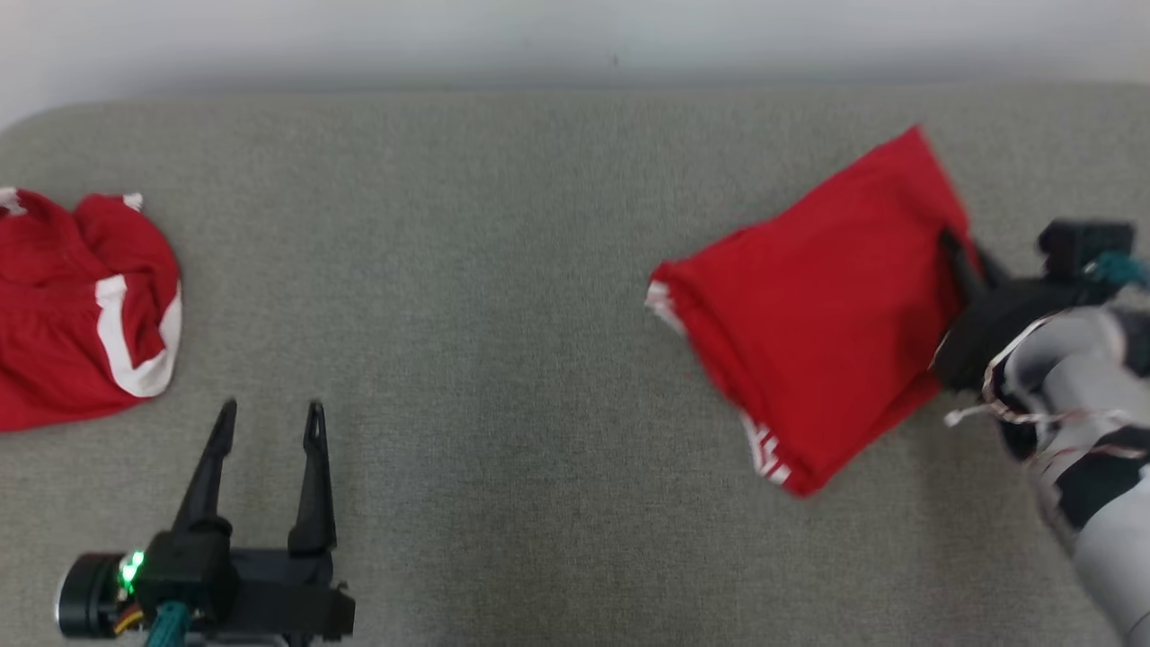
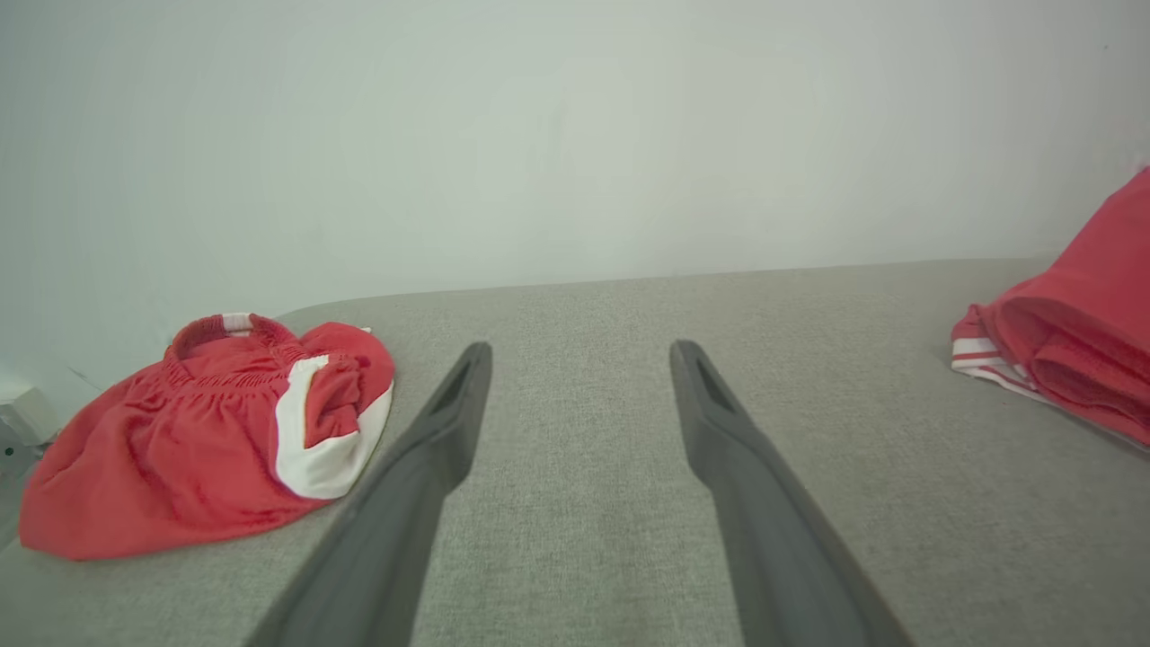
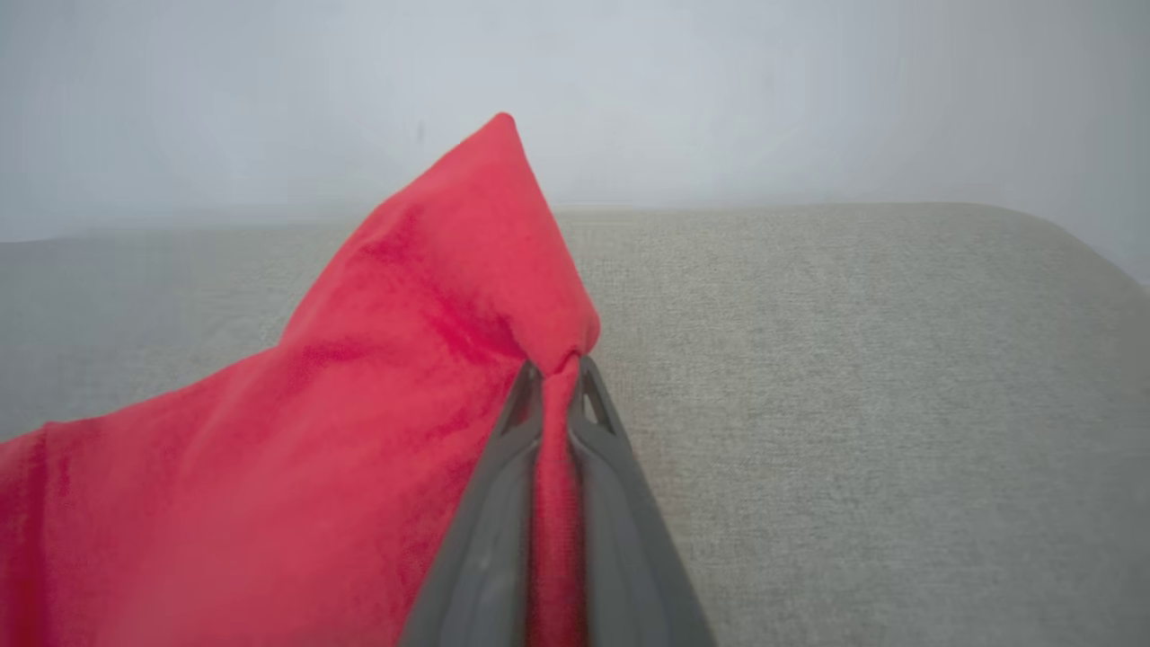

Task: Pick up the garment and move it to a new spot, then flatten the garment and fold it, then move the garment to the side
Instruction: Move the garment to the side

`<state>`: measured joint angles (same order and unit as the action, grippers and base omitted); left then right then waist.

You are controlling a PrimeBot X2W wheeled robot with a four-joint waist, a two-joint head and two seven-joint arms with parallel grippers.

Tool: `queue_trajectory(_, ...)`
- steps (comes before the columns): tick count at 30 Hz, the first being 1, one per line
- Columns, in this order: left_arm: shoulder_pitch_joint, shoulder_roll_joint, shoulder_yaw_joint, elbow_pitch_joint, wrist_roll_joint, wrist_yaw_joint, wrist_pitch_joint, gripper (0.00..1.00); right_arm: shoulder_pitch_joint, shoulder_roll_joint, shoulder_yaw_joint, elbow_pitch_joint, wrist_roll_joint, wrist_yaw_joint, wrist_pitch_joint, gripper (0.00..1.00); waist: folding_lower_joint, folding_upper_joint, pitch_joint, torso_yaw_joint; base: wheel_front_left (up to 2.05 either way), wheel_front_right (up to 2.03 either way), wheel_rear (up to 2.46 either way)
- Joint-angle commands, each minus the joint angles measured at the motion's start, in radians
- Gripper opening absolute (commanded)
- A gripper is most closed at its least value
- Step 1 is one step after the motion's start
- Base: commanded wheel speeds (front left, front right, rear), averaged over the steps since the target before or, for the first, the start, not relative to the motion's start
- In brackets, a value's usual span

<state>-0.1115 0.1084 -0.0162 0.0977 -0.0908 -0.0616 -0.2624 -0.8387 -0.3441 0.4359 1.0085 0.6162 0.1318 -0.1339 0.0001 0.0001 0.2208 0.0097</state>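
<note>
Left claw: was nearest the camera at the lower left, its two fingers spread wide with nothing between them, over bare surface.
Right claw: was pressed together on a pinch of red cloth at the garment's right edge.
Garment: was a folded red packet with white striped trim at its left and lower corners, lying on the right part of the surface. Its edge beside the claw was drawn up into a peak.
Other red garment: lay crumpled, with white trim, at the far left, well apart from the folded one.
Step, as judged: folding looked finished, and shifting the packet aside seemed to be in hand.
Handling, as judged: the garment looked light, soft and limp, and not fragile. It would drape from any single hold, and its layers could slide apart or unfold.
Friction, as judged: the woven grey surface would likely drag on the cloth, so a low pull could rumple the bottom layer.
Where to hold, as judged: all layers were best pinched together at a folded edge, not by one loose hem.
</note>
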Motion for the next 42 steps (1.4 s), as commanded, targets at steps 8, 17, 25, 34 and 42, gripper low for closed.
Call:
queue_trajectory(8,-0.135,0.009,-0.014,-0.131,0.035,-0.006,-0.003,1.00,-0.204,-0.166,-0.005,0.013,0.045,-0.003,-0.028,0.00,-0.0001,-0.0001,0.304,-0.074,0.00,0.00,0.00)
queue_trajectory(17,-0.169,0.059,0.002,-0.316,0.095,0.013,-0.003,1.00,-0.366,-0.303,0.016,0.036,0.051,-0.003,-0.041,0.00,-0.0001,-0.0001,0.422,-0.159,0.00,0.00,0.00)
queue_trajectory(25,-0.138,0.110,0.028,-0.427,0.129,0.024,0.025,1.00,-0.464,-0.369,0.049,0.072,0.035,-0.003,-0.045,0.00,-0.0001,-0.0001,0.466,-0.213,0.00,0.00,0.00)
queue_trajectory(34,-0.108,0.139,0.057,-0.509,0.128,0.031,0.074,1.00,-0.547,-0.372,0.077,0.114,0.038,-0.003,-0.055,0.00,-0.0001,-0.0001,0.487,-0.235,0.00,0.00,0.00)
queue_trajectory(42,-0.093,0.138,0.062,-0.524,0.118,0.043,0.082,1.00,-0.580,-0.346,0.106,0.160,0.016,-0.003,-0.086,1.00,-0.0001,-0.0001,0.484,-0.235,0.00,0.00,0.00)
